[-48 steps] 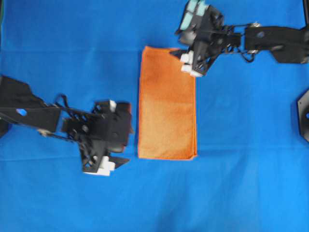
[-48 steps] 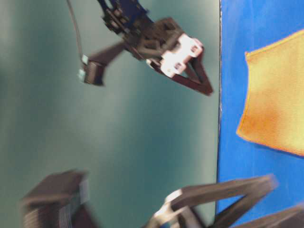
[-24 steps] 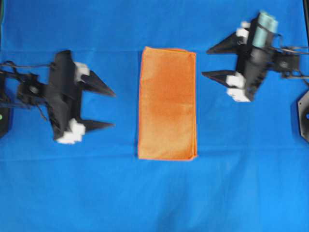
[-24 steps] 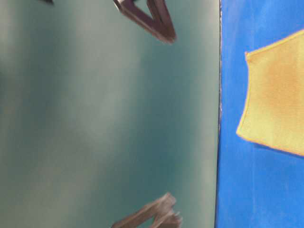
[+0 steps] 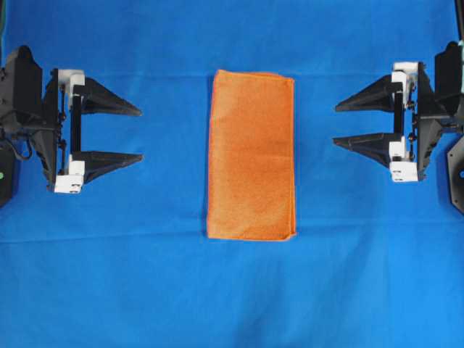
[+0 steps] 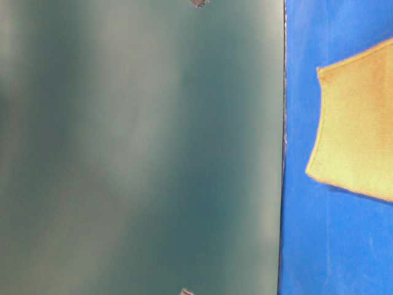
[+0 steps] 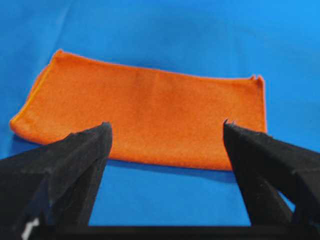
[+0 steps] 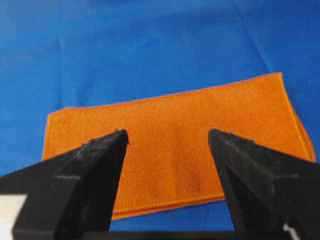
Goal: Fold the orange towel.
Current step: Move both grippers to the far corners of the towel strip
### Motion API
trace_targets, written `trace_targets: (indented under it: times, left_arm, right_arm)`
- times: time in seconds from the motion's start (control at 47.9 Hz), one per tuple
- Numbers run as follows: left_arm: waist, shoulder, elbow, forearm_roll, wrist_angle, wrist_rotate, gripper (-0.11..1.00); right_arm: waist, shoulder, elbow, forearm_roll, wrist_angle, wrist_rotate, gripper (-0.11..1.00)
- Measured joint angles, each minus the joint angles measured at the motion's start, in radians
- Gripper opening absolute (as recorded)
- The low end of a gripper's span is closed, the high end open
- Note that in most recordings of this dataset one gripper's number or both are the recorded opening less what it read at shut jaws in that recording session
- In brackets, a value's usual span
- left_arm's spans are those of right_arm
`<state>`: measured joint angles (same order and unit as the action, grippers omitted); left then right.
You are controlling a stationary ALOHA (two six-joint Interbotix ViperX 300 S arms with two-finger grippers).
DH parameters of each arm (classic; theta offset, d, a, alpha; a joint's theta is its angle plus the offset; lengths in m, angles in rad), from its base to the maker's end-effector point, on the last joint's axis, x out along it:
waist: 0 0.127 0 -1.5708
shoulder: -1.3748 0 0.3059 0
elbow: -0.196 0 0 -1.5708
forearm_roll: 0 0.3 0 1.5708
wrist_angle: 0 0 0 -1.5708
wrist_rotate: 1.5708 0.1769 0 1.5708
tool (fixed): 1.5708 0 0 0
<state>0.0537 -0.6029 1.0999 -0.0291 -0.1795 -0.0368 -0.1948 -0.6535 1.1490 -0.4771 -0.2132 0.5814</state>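
The orange towel point(image 5: 251, 155) lies flat on the blue sheet, folded into a tall narrow rectangle at the middle of the overhead view. It also shows in the left wrist view point(image 7: 145, 115), the right wrist view point(image 8: 175, 145) and at the right edge of the table-level view point(image 6: 356, 129). My left gripper point(image 5: 138, 135) is open and empty at the far left, pointing at the towel, well apart from it. My right gripper point(image 5: 336, 125) is open and empty at the far right, also pointing at the towel and apart from it.
The blue sheet point(image 5: 232, 290) covers the whole table. A dark piece of equipment point(image 5: 457, 174) sits at the right edge. The table-level view is mostly a green-grey wall point(image 6: 141, 147).
Both arms have pulled back from the towel to the left and right sides and levelled out, jaws open. The towel stays folded and has not moved.
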Motion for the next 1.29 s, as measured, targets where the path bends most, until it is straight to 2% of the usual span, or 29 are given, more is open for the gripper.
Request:
trace_targets:
  times: [0.355, 0.522, 0.647, 0.856, 0.981, 1.169, 1.295]
  left_arm:
    - [0.002, 0.011, -0.003, 0.002, -0.011, -0.003, 0.85]
    - [0.02, 0.06, -0.051, 0.002, -0.015, 0.0, 0.85]
    - [0.089, 0.155, -0.106, 0.002, -0.018, 0.006, 0.85]
    - [0.218, 0.362, -0.207, 0.002, -0.025, 0.005, 0.85]
    - [0.282, 0.497, -0.262, 0.002, -0.069, 0.005, 0.85]
    - [0.33, 0.693, -0.328, 0.002, -0.153, 0.005, 0.85]
    - [0.351, 0.773, -0.362, 0.002, -0.17, 0.005, 0.85]
  right_arm:
    - [-0.008, 0.003, 0.0, -0.002, -0.002, 0.002, 0.66]
    - [-0.069, 0.009, -0.025, 0.0, 0.04, 0.0, 0.66]
    - [-0.124, 0.052, -0.057, -0.002, 0.055, -0.009, 0.66]
    - [-0.215, 0.245, -0.124, -0.02, 0.052, -0.014, 0.66]
    - [-0.259, 0.39, -0.175, -0.038, 0.043, -0.014, 0.66]
    - [-0.308, 0.597, -0.245, -0.051, 0.011, -0.02, 0.66]
    - [-0.322, 0.673, -0.276, -0.052, 0.003, -0.032, 0.66]
